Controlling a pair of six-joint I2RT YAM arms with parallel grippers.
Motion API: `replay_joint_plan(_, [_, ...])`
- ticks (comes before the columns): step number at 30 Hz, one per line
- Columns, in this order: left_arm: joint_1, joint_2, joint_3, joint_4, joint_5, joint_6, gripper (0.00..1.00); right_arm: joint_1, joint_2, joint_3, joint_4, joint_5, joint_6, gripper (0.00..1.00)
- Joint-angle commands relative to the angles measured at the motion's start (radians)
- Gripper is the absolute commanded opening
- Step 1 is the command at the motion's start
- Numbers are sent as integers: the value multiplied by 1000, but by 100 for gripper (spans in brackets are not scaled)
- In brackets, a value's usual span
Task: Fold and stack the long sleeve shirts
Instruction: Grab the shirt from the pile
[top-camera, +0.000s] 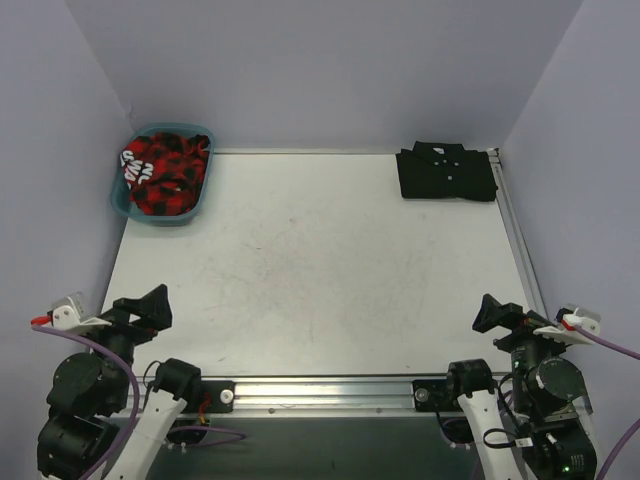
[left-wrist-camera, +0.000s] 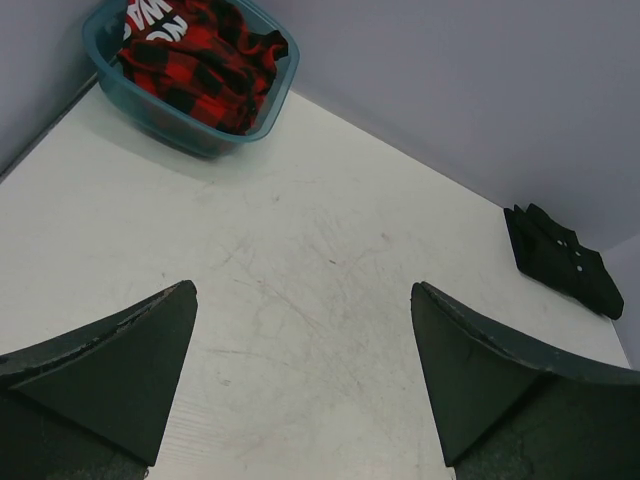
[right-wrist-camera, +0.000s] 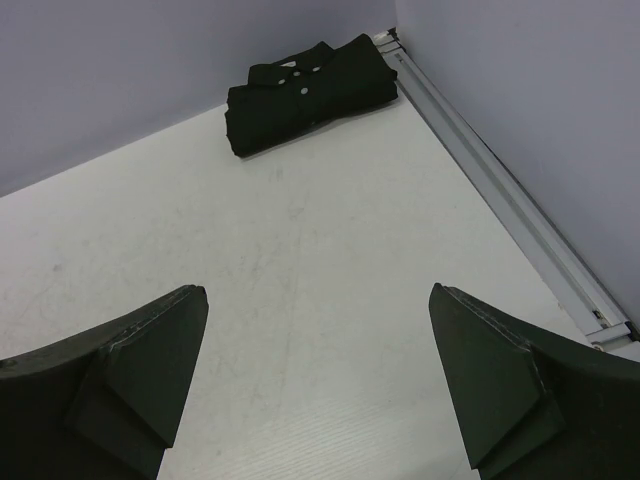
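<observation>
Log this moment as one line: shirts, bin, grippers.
black shirt: folded, far right corner | plaid shirt: bunched in bin, far left corner | left gripper: open, empty | right gripper: open, empty | stack: not started

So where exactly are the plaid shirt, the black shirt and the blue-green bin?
plaid shirt (top-camera: 165, 172): top view, on its crumpled red-and-black middle.
black shirt (right-wrist-camera: 305, 95): right wrist view, on its buttoned front.
teal bin (top-camera: 160, 219): top view, on its near wall.
</observation>
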Motion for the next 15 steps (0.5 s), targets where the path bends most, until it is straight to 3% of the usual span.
replay_joint_plan(1, [-3,35,-2,27,-8,-12,98,8,-7,16,44,19,-1,100])
replay_joint_plan(8, [-2,202,33,41,-4,-55,97,8,56,57,44,-73,-7,100])
replay_joint_plan(15, [-2,665,156,137,90,-105,98,19,111,53,40,-108,44,100])
